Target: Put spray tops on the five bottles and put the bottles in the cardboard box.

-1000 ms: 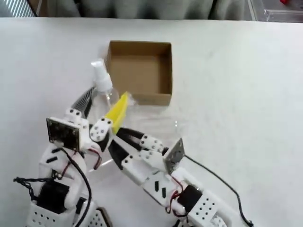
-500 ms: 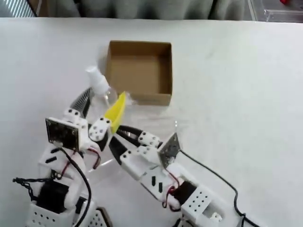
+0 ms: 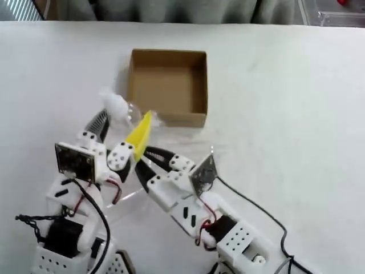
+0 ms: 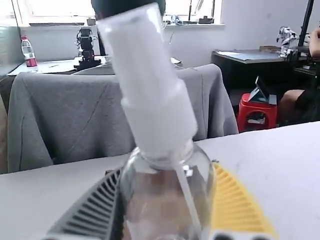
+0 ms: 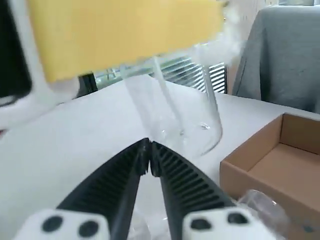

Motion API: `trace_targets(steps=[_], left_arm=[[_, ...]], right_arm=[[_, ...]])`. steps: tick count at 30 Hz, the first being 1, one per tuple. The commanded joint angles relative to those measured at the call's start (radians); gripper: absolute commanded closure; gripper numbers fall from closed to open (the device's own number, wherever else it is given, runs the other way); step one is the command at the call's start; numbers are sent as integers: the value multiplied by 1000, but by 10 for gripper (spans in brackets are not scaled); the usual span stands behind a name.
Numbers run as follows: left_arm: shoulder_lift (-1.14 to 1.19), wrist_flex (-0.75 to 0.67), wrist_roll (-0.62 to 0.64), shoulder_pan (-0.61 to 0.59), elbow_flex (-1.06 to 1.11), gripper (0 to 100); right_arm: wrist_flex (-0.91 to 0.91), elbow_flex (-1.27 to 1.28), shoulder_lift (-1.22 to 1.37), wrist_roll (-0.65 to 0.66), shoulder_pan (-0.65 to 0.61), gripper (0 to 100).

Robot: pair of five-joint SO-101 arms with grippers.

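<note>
Beside the cardboard box [image 3: 168,85], one bottle held.
Left gripper [image 3: 125,119] clamped the clear bottle [image 4: 165,200], white spray top [image 4: 150,85] fitted and tilted away from the box; right gripper [image 5: 149,150] sat closed on nothing, farther from the box.

- A robotics lab: far beyond the left gripper [image 3: 125,114], a small robot arm [image 4: 86,44] stands on a desk [image 4: 52,65] below a window [image 4: 55,9].
- Another desk [image 4: 245,54] and a red stool [image 4: 257,112] also stand beyond it.

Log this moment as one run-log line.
left pincer shut on bottle | spray top on bottle | right pincer shut, holding nothing | cardboard box beside bottle
</note>
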Motion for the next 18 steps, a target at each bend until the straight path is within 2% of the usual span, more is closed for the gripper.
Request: trace_targets(steps=[1,4,9,15,18], left_arm=[[-25,20,-5,19,-40,924],[-19,-14,-6,12,-35,924],[35,-135,2,12,-11,924],[286,-404,2,12,-29,924],[444,-466,2,-8,-95,924]], right_arm=[[-7,-55,-4,-29,61,983],[-5,-32,-5,-17,33,983],[-5,14,-7,81,18,983],[-4,41,1,91,25,983],[-4,41,2,91,81,983]])
